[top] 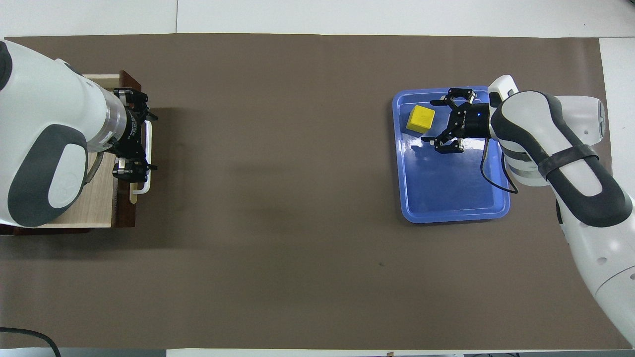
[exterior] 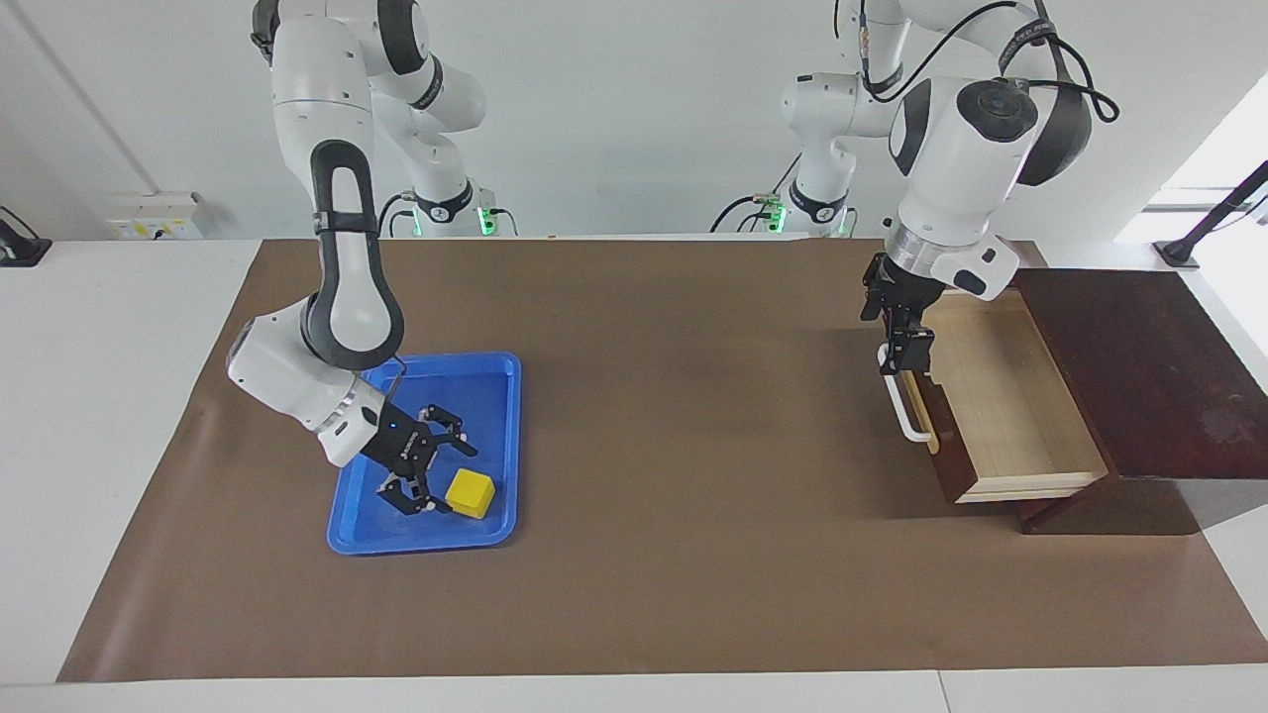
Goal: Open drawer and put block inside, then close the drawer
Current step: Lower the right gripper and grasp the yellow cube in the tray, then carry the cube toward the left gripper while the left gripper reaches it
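Observation:
The drawer (exterior: 1001, 406) (top: 94, 208) stands pulled out at the left arm's end of the table, and its pale inside is bare. My left gripper (exterior: 898, 322) (top: 144, 142) hangs open just over its white handle (exterior: 906, 411) (top: 147, 186), holding nothing. The yellow block (exterior: 470, 492) (top: 421, 119) lies in the blue tray (exterior: 495, 371) (top: 456, 198), at the end farther from the robots. My right gripper (exterior: 443, 473) (top: 432, 123) is low in the tray, open. Its fingertips are on either side of the block's nearest edge, and it has no grip on the block.
The drawer slides out of a dark reddish-brown cabinet (exterior: 1139, 366) at the table's edge. A brown mat (exterior: 674, 446) covers the table between the tray and the drawer.

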### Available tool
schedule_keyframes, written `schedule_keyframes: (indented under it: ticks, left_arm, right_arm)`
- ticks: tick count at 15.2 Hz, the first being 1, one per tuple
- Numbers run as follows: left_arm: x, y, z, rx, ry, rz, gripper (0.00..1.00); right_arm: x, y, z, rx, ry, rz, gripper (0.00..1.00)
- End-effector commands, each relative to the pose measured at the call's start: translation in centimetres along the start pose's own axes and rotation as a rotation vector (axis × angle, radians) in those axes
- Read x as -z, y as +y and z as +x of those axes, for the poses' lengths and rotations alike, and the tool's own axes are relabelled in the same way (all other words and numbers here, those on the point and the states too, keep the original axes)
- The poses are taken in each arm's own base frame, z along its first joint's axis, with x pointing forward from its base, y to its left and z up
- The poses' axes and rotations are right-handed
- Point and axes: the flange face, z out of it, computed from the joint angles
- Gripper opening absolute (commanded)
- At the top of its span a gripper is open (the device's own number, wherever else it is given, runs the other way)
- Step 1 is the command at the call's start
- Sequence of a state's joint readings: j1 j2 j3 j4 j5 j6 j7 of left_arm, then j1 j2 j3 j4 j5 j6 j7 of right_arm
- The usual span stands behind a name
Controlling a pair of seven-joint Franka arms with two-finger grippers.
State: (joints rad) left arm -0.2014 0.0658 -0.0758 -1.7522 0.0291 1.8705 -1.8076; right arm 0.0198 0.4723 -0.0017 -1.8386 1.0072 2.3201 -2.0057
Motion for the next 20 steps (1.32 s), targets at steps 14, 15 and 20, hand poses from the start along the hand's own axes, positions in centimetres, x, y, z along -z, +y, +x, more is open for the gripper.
schedule_keyframes:
  ticks: [14,15,20]
  left_arm:
    - [-0.5,0.1,1.0,0.027,0.015,-0.011,1.00]
    - [-0.5,0.0,0.9,0.024,0.015,-0.011,1.00]
    - [-0.5,0.1,1.0,0.021,0.015,-0.011,1.00]
  right_arm:
    - [0.0,-0.1,0.6,0.046,0.014,-0.066,0.00]
    - [0.5,0.3,1.2,0.048,0.025,-0.068,0.00]
    - [2.0,1.3,5.4,-0.012,0.070,0.008,0.00]
